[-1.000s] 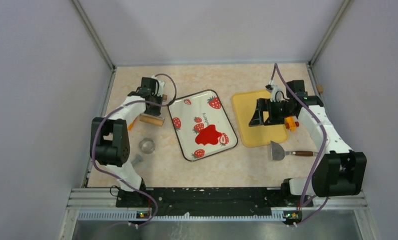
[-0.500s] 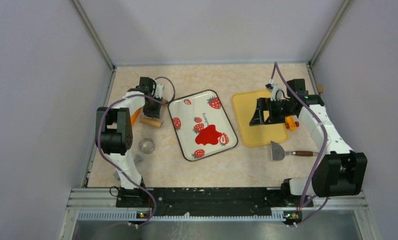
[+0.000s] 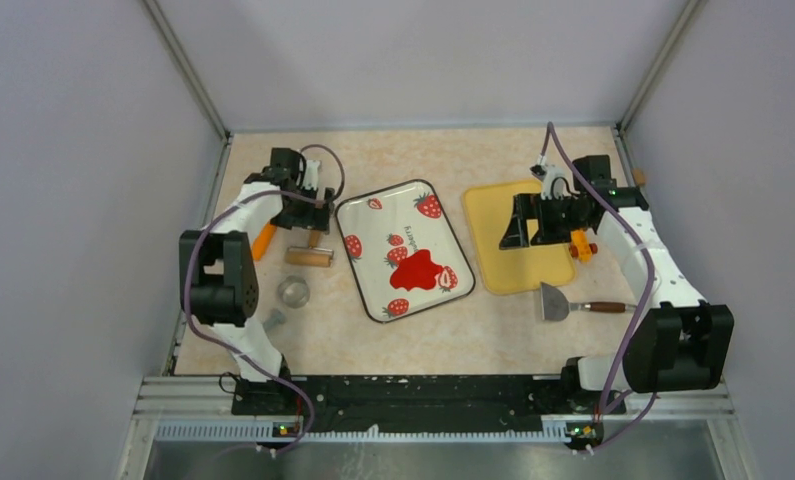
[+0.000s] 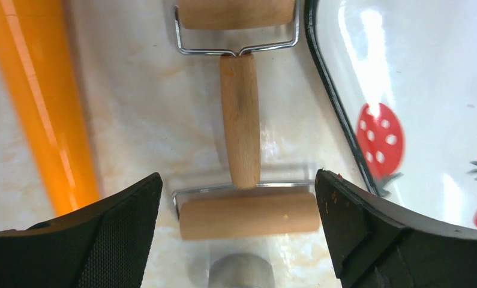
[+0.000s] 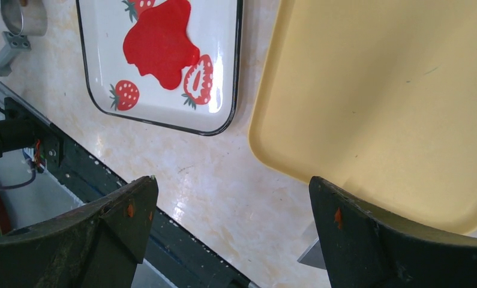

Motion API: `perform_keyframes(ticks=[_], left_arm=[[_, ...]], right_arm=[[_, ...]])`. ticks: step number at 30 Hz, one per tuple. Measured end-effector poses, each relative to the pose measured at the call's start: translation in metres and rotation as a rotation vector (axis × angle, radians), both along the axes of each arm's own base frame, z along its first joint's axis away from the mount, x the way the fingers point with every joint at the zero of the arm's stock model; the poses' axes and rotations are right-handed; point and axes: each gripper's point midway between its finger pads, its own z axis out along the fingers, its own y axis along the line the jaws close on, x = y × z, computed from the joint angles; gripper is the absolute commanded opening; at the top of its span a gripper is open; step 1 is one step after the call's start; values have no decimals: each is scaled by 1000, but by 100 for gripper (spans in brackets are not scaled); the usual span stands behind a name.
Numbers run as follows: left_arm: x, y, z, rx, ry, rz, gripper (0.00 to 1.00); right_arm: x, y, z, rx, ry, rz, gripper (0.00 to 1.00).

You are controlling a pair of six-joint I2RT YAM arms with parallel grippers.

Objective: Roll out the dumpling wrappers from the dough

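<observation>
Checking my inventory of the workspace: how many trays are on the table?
2. A white strawberry-printed tray with a black rim lies at the centre, holding the flattened red dough; a plain yellow plastic tray lies just right of it. None seems hidden.

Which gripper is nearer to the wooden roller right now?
Left. The left gripper hangs open just above the wooden roller; the right gripper is across the strawberry tray, over the yellow tray.

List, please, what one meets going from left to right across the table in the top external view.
Orange stick → wooden roller → strawberry tray, holding the dough → yellow tray → scraper.
</observation>
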Motion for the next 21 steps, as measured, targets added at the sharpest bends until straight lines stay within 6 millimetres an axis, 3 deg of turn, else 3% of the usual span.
perform_keyframes(ticks=[6, 10, 17, 21], left_arm=[[-8, 3, 76, -6, -136, 46, 99], [-24, 2, 119, -24, -206, 36, 99], [-86, 1, 137, -62, -386, 14, 99], [-89, 3, 144, -60, -422, 39, 99]], right_arm=[[2, -2, 0, -16, -15, 7, 99], [2, -1, 1, -14, -31, 30, 99], [8, 3, 9, 8, -73, 52, 99], [9, 3, 10, 10, -79, 58, 99]])
